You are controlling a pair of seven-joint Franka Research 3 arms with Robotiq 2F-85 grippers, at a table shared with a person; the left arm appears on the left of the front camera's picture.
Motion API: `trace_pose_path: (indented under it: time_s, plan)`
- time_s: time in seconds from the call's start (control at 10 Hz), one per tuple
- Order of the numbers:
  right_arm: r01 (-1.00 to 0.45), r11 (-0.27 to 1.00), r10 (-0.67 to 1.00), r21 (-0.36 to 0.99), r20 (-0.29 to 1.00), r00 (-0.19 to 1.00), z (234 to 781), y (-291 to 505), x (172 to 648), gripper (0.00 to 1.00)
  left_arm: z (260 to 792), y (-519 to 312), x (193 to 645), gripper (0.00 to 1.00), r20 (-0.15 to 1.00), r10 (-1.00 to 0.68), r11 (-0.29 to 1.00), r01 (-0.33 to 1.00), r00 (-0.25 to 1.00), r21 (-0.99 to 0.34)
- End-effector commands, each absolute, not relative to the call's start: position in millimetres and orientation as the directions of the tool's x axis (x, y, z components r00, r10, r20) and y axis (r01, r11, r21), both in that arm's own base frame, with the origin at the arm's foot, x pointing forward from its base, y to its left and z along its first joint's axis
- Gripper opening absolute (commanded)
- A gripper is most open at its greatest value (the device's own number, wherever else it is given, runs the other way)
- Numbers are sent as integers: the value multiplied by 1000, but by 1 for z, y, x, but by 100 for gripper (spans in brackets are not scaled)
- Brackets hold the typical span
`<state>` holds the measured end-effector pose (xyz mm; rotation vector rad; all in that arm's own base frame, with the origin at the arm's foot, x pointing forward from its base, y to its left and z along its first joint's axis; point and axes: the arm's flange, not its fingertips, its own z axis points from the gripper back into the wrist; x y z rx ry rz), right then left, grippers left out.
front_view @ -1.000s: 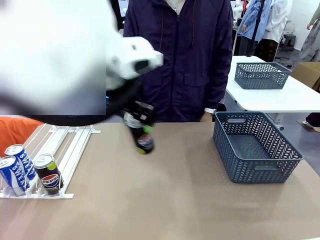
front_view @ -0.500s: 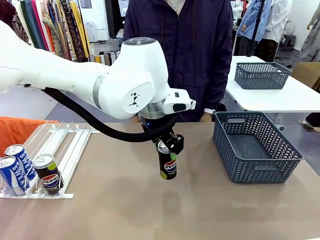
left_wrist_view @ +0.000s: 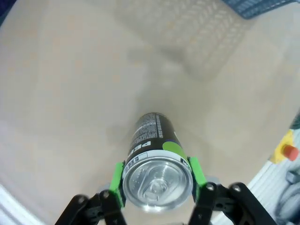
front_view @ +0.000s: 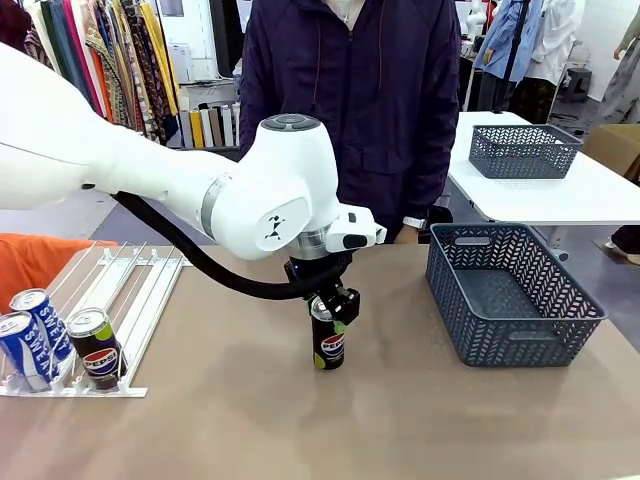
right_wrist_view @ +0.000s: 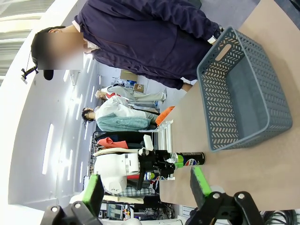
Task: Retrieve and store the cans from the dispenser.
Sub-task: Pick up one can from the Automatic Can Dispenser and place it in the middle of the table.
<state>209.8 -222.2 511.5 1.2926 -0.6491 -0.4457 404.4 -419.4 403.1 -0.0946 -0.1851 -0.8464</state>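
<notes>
- Mid-surface, between the dispenser (front_view: pixel 140 290) and the grey basket (front_view: pixel 520 340), the left gripper (front_view: pixel 330 305) holds a black Pepsi can (front_view: pixel 327 345) upright. Its green base is at or just above the surface (front_view: pixel 300 430); I can't tell if it touches.
- From the left wrist view, the green fingers (left_wrist_view: pixel 117 180) are clamped on either side of the can (left_wrist_view: pixel 152 140) right under its silver top, so the hold is high on the body.
- With such a high hold the can could swing or slip, so I'd move it slowly and keep it vertical.
- If the basket is where it gets stored, it needs a straight lift first. The basket's wall looks about as tall as the can, and dragging it sideways would knock the base against the rim.
- Best to let go only once it is low inside the basket, so it doesn't tip or roll.
- Two blue cans (front_view: pixel 45 320) and one more Pepsi can (front_view: pixel 97 350) wait at the dispenser's front end.
- The right gripper (right_wrist_view: pixel 145 174) hangs well apart from all this, its fingers spread with nothing between them.
</notes>
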Motion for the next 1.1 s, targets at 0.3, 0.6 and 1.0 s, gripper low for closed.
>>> trace_pose_path:
  time_s: [0.3,0.6,1.0]
  plan:
    - [-86,228,-642,970,216,735,514,-223,213,100,400,-423,405,0,197,-701,707,703,685,73]
    - [-86,228,-642,970,216,735,514,-223,213,100,400,-422,404,100,181,-693,716,694,697,69]
    - [-86,228,-642,970,216,735,514,-223,213,100,422,-411,399,100,208,-633,771,633,746,75]
